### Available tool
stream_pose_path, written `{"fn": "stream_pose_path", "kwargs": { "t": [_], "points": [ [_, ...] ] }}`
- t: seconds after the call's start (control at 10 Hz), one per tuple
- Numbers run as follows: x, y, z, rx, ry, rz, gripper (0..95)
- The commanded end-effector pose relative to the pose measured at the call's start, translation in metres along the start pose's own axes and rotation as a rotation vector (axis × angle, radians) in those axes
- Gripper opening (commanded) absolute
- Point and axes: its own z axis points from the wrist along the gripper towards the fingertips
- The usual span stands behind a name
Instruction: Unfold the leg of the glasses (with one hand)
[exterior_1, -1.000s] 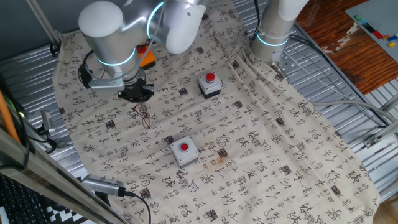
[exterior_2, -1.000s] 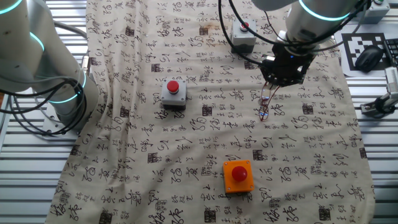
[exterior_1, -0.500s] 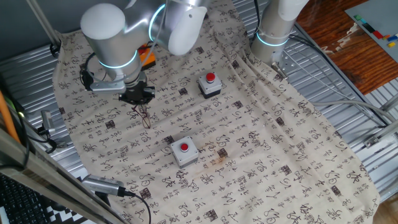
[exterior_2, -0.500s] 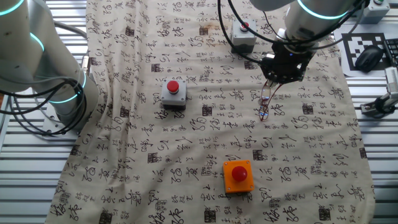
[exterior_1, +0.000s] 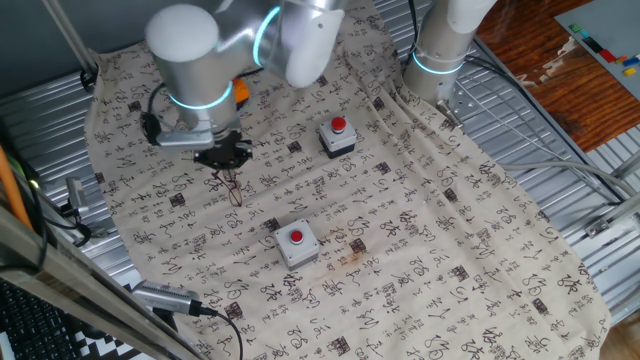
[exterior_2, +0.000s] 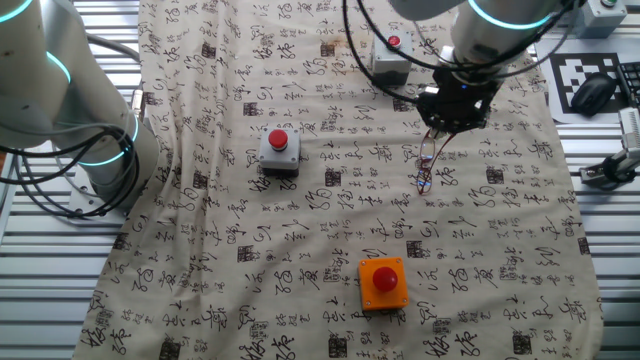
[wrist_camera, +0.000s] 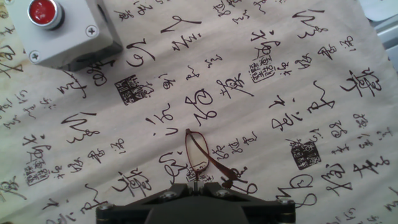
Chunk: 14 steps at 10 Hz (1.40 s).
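**Leg in the fingers, glasses held still**

We judge the task to be in its middle. The glasses (wrist_camera: 198, 157) hang from our fingers above the cloth (exterior_1: 420, 230) near one edge of the table, between the orange button box (exterior_2: 383, 281) and the grey button box (exterior_2: 391, 58) in the other fixed view. Our gripper (wrist_camera: 195, 184) sits directly over them. In the hand view a thin reddish wire runs from the rim up to the point where the fingers meet, so we read the fingers as closed on a leg of the glasses; the fingertips themselves are hidden under the gripper body, so this is a judgement. One lens rim shows clearly; a dark temple tip curls off to its side. How far the leg is open we cannot tell. What is left, as we see it, is to carry the leg to its full opening and let go.

The cloth is beige, printed with black calligraphy, and rumpled toward its edges. Three red-capped button boxes stand on it, well apart. Ribbed metal slats show around the cloth, and a second arm (exterior_2: 60, 110) stands at a far corner.
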Motion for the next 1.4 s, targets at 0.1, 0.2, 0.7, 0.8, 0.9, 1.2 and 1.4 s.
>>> {"fn": "stream_pose_path", "kwargs": {
  "t": [0.1, 0.2, 0.7, 0.8, 0.9, 1.2, 1.4],
  "points": [
    [-0.002, 0.0006, 0.0031, 0.019, 0.001, -0.005, 0.0],
    [-0.0022, 0.0006, 0.0032, 0.021, 0.003, -0.007, 0.0],
    [-0.0023, -0.0002, 0.0051, 0.121, 0.031, -0.126, 0.0],
    [-0.002, -0.0004, 0.0051, 0.123, 0.03, -0.127, 0.0],
    [-0.0019, -0.0004, 0.0051, 0.123, 0.03, -0.125, 0.0],
    [0.0, -0.001, 0.0043, 0.11, 0.025, -0.097, 0.0],
    [0.0023, -0.0018, 0.0033, 0.116, 0.027, -0.108, 0.0]
  ]
}}
